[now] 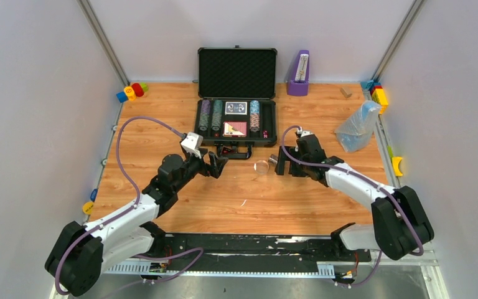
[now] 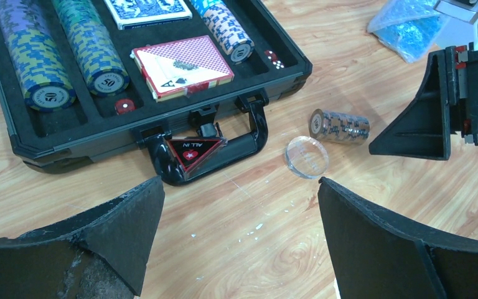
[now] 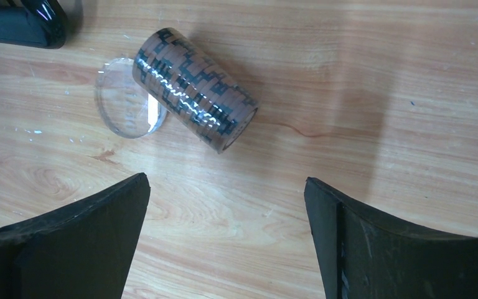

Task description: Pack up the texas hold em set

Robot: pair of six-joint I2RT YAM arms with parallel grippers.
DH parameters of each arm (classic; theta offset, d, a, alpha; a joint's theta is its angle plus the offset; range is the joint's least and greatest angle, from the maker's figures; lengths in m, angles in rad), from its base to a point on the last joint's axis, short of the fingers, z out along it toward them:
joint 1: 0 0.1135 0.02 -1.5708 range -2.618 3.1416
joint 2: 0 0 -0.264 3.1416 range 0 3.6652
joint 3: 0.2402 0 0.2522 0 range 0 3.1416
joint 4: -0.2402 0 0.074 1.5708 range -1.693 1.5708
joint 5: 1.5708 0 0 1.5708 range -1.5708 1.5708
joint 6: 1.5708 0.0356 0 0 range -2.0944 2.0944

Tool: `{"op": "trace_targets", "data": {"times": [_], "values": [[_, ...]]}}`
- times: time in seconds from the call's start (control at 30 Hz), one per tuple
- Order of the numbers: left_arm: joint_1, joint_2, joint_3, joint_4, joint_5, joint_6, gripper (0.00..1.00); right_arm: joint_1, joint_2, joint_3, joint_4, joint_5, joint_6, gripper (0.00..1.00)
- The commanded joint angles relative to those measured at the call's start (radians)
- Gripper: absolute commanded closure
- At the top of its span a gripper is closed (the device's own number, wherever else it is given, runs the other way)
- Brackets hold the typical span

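The black briefcase (image 1: pixel 198 122) lies open at the back centre, its foam-lined lid (image 1: pixel 237 73) upright. Inside are rows of stacked poker chips (image 2: pixel 93 47), a blue deck (image 1: pixel 236 108) and a red deck (image 2: pixel 183 65). One brown chip stack (image 3: pixel 194 89) lies on its side on the table in front of the case, touching a clear disc (image 3: pixel 124 98). My right gripper (image 3: pixel 227 180) is open just right of that stack. My left gripper (image 2: pixel 239 184) is open and empty near the case handle (image 2: pixel 249 134).
A purple metronome (image 1: pixel 298 73) stands right of the lid. A clear plastic bag (image 1: pixel 356 126) lies at the right. Coloured blocks sit at the back left (image 1: pixel 131 91) and back right (image 1: pixel 378 93). A red-edged black triangular tag (image 2: pixel 193 151) lies on the handle.
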Motion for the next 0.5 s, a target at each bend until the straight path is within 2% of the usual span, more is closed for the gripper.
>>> {"op": "trace_targets", "data": {"times": [0.0,0.27,0.47], "values": [[0.003,-0.009,-0.002,0.051,0.012,0.007,0.0,-0.004,0.056,0.08,-0.028,-0.047,0.012,0.04],[0.003,-0.004,0.003,0.052,0.019,0.008,0.0,-0.005,0.152,0.12,-0.016,-0.192,0.036,0.12],[0.002,0.011,0.022,0.027,0.023,0.012,0.01,-0.005,0.111,0.125,-0.008,-0.272,0.038,0.15]]}}
